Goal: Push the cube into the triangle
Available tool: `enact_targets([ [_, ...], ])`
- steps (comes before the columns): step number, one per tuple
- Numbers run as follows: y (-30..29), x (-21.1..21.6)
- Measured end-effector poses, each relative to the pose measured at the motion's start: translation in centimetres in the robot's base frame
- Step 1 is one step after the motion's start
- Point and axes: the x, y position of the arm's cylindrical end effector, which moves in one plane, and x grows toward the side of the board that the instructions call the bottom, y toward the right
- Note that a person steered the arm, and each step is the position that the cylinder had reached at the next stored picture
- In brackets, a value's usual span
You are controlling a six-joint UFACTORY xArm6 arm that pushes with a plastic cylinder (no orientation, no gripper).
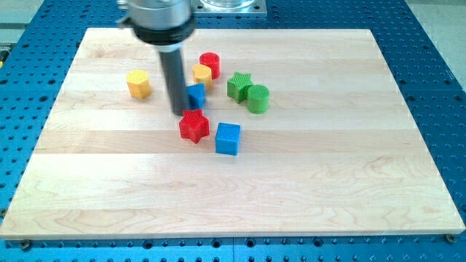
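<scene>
A blue cube (228, 138) lies near the board's middle, just right of a red star (194, 126). A blue triangle (196, 95) lies above the red star, partly hidden by my rod. My tip (178, 113) rests on the board touching the triangle's left side, just above and left of the red star, and up-left of the cube.
A yellow hexagon (139, 84) lies at the view's left. A yellow block (202, 75) and a red cylinder (210, 64) sit above the triangle. A green star (238, 86) and a green cylinder (258, 98) sit to the right. The wooden board (328, 182) lies on a blue perforated table.
</scene>
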Motion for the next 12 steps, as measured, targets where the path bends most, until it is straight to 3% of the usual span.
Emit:
enact_targets([
  [1, 1.4, 2.1],
  [2, -5.4, 1.7],
  [3, -2.6, -2.3],
  [4, 5.3, -2.8],
  [5, 2.7, -2.3],
  [8, 0.6, 12.3],
  [10, 5.7, 9.7],
  [11, 5.5, 13.3],
  [12, 5.9, 13.5],
])
